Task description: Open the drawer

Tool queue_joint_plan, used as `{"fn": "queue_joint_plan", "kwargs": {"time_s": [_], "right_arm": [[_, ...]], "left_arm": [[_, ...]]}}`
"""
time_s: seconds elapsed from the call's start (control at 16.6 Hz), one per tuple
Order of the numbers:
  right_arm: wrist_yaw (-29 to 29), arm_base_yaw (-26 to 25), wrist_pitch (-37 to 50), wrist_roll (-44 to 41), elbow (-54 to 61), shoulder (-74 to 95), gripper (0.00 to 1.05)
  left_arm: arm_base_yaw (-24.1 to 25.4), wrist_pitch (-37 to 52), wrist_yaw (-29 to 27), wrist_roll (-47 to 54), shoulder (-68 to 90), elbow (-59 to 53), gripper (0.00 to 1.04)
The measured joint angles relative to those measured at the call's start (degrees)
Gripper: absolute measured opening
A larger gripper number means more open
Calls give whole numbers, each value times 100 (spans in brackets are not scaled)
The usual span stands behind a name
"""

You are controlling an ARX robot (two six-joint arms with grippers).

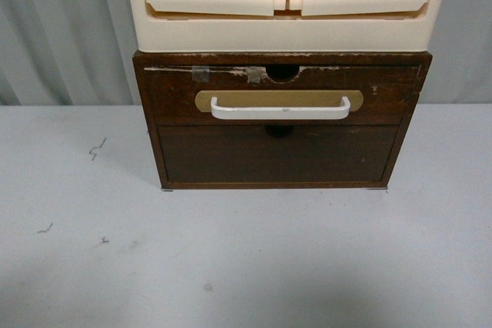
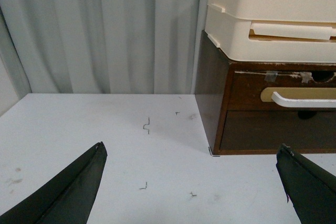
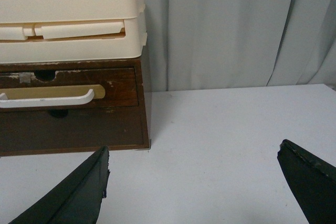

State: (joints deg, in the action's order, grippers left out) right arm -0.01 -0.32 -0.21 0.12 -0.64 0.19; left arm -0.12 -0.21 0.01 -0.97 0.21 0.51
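Note:
The dark brown wooden drawer sits shut in the upper slot of a small brown cabinet, in the middle of the front view. Its white bar handle lies on a tan oval plate, under a notched, taped top edge. It also shows in the left wrist view and the right wrist view. My left gripper is open and empty over the table, short of the cabinet's left corner. My right gripper is open and empty, short of the cabinet's right corner. Neither arm shows in the front view.
A plain dark handleless panel sits below the drawer. Cream plastic drawers are stacked on the cabinet. The cabinet stands on a white table with small dark marks. Grey curtains hang behind.

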Motion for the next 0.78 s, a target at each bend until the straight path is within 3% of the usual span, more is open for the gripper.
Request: {"fn": "queue_joint_plan", "kwargs": {"time_s": [0.78], "right_arm": [[0,0,0,0,0,0,98]], "left_arm": [[0,0,0,0,0,0,98]]}}
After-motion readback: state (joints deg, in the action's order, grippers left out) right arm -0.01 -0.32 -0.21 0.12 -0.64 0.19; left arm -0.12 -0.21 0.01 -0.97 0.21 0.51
